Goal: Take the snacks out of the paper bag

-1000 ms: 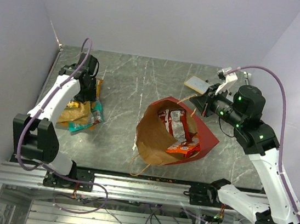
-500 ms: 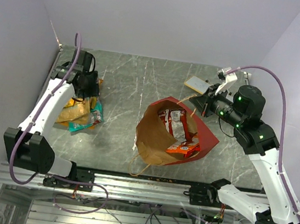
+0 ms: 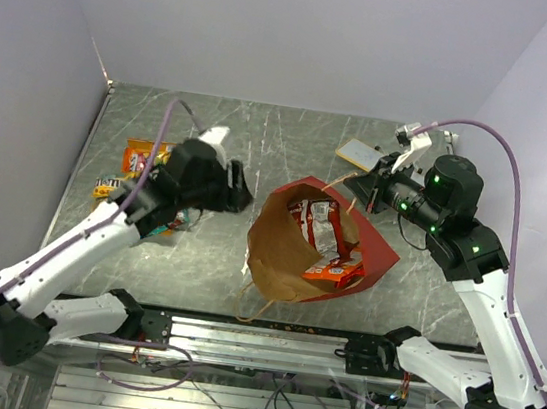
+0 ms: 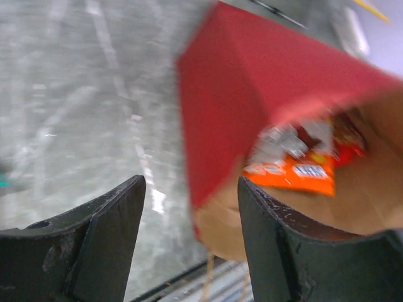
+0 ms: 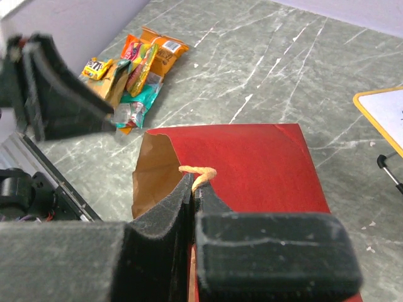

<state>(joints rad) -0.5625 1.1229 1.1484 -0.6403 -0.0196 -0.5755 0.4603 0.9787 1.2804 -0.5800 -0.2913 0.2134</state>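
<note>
Grey marbled table (image 3: 261,142) between pale walls, with a red paper bag (image 3: 376,250) lying open at its middle.
At nine o'clock from the bag, a loose heap of snacks (image 3: 141,159) (orange, yellow and teal wrappers) lies on the table, partly hidden by the left arm. The left gripper (image 4: 189,189) hovers at the bag's mouth, near its ten o'clock, fingers spread wide with nothing between them. More orange and red packets (image 3: 334,266) sit inside on the brown lining. At the bag's one o'clock the right gripper (image 5: 192,189) is pinched tight on the tan loop handle (image 5: 200,171) at the rim. A white-and-tan card (image 3: 358,154) lies just beyond it.
</note>
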